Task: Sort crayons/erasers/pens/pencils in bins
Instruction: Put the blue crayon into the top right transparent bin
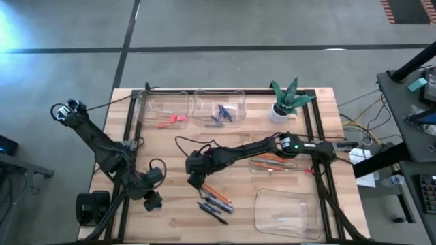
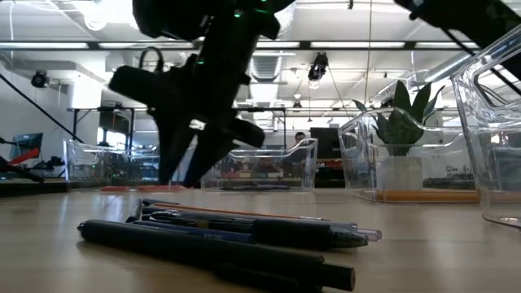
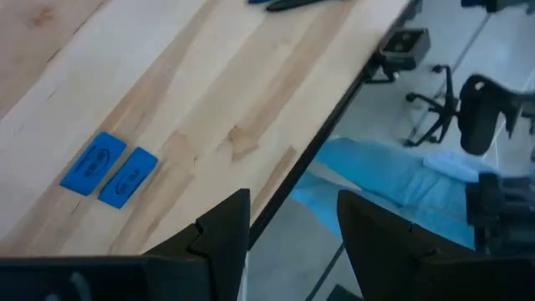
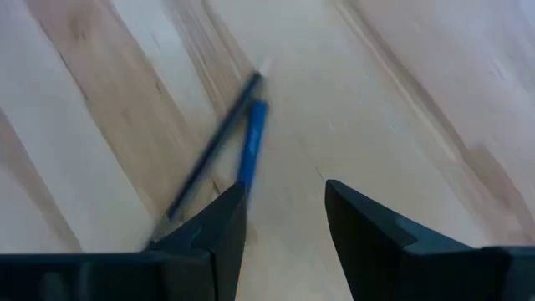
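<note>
Several dark pens (image 1: 215, 207) and an orange pencil (image 1: 218, 194) lie in a loose pile on the table's near middle; the low view shows these pens (image 2: 220, 244) close up. My right gripper (image 1: 195, 182) hangs open just above the pile's far left end. Its wrist view shows the gripper (image 4: 286, 188) over a dark pen (image 4: 209, 167) and a blue stick (image 4: 251, 142) on the wood. My left gripper (image 1: 151, 201) is open at the near left edge, where its wrist view shows it (image 3: 292, 201) beside two blue erasers (image 3: 109, 170) lying flat.
Four clear bins stand on the table: far left (image 1: 146, 102) with pink erasers (image 1: 174, 120), far middle (image 1: 235, 99) with blue pens (image 1: 221, 114), right (image 1: 296, 167) with orange pencils (image 1: 272, 160), near right (image 1: 262, 218). A potted plant (image 1: 286, 102) stands far right.
</note>
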`<state>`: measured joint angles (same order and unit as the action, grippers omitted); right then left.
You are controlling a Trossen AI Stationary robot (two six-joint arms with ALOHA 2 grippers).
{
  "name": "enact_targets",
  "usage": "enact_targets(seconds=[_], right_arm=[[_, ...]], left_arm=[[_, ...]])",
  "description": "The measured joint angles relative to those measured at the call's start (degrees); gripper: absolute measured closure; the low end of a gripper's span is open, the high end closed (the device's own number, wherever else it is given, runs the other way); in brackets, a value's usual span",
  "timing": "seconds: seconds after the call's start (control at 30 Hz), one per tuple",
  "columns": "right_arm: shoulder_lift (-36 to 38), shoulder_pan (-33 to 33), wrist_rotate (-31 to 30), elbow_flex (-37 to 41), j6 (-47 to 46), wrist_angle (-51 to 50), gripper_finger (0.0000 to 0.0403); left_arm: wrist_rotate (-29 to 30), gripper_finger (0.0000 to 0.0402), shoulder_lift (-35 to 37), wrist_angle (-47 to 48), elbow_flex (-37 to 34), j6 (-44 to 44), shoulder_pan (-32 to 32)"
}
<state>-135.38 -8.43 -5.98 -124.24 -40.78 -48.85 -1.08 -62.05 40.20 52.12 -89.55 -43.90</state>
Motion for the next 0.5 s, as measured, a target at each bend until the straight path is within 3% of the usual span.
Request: enact_targets(seconds=[0.23,0.5], right_arm=[[-6.1,0.0,0.4,-9.9,0.5,-5.4,0.0264],[-7.4,0.3,0.4,-10.4,-2.4,-5.2,0.0264]], left_arm=[[1.5,0.0233,1.2,0.2,-0.1,1.5,-1.6],[1.6,0.0233,2.2,2.9,-0.9,1.7,-2.0]])
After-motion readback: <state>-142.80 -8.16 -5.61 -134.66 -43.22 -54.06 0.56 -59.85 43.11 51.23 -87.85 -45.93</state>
